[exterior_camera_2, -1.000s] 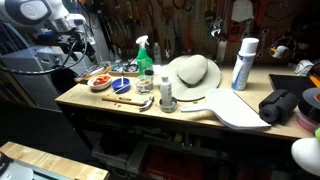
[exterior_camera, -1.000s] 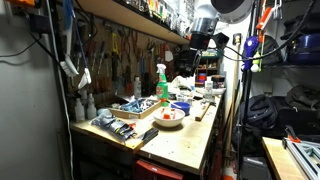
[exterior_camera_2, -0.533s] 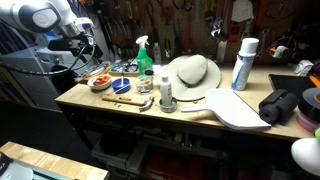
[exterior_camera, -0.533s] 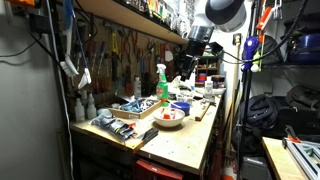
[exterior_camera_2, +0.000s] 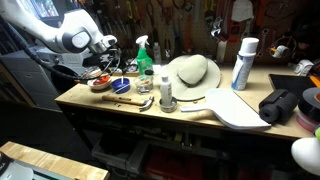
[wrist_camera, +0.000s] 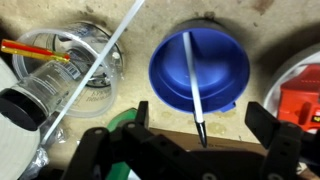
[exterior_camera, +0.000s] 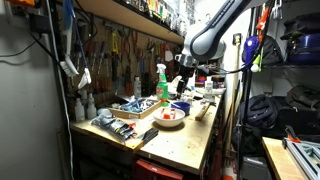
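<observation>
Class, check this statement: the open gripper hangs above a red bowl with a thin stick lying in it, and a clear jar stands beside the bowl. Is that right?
Not quite: the bowl is blue, not red, as the wrist view shows. The rest holds: the gripper is open above it, a thin stick lies in it, and a clear jar stands beside it.

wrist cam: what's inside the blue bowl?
One thin pale stick lies in the blue bowl, its dark tip passing over the near rim. Otherwise the inside looks bare; only the strip under the stick is hidden. The gripper is open.
</observation>
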Robot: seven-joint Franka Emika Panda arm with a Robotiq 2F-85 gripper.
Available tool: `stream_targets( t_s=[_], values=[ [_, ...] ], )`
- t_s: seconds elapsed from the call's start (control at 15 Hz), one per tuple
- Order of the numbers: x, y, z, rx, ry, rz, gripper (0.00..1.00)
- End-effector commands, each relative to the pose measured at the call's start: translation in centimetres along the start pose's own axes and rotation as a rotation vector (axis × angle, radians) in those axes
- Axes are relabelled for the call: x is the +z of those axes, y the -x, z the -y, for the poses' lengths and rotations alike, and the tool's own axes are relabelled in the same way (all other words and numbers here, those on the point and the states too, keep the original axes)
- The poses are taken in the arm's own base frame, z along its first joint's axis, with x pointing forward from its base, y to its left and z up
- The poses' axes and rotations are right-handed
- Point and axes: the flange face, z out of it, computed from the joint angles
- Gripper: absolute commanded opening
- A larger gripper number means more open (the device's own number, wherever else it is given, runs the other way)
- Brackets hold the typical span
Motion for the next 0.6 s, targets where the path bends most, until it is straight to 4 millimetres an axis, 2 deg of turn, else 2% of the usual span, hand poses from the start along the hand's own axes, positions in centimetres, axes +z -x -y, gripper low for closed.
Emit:
stream_targets(
  t_s=[0.0, 0.07, 0.33, 0.47, 0.53],
  values=[
    [2.4, -1.0, -1.2, -0.027, 0.026, 0.051, 0.73],
    [2.6, -1.1, -1.3, -0.037, 0.020, 0.065, 0.71],
    [2.6, -1.2, -0.5, -0.073, -0.023, 0.116, 0.38],
    [2.6, -1.2, -0.2, -0.097, -0.032, 0.146, 0.26],
    [2.7, -1.2, -0.1, -0.098, -0.032, 0.158, 0.26]
  ],
)
